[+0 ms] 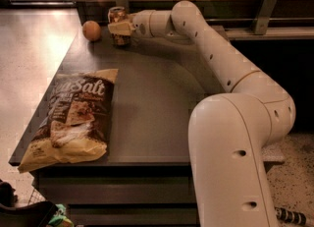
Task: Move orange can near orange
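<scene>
Packaging fills the left front of the worktop (152, 98): a large chip bag (73, 118) lies flat, crinkled and glossy, dark brown above and yellow at the bottom. The worktop itself is a smooth, matt dark grey slab. At its far left corner sits the orange (91, 30), round and dull-skinned. Just beside it on the right, not touching, stands the orange can (117, 14), an upright cylinder with a brownish label and a silvery top. The claw (120, 27) pinches the can across its middle; whether the base touches the surface cannot be told. From there the arm (221, 59), smooth cream plastic in rounded segments, sweeps right and forward, hiding the worktop's right side.
</scene>
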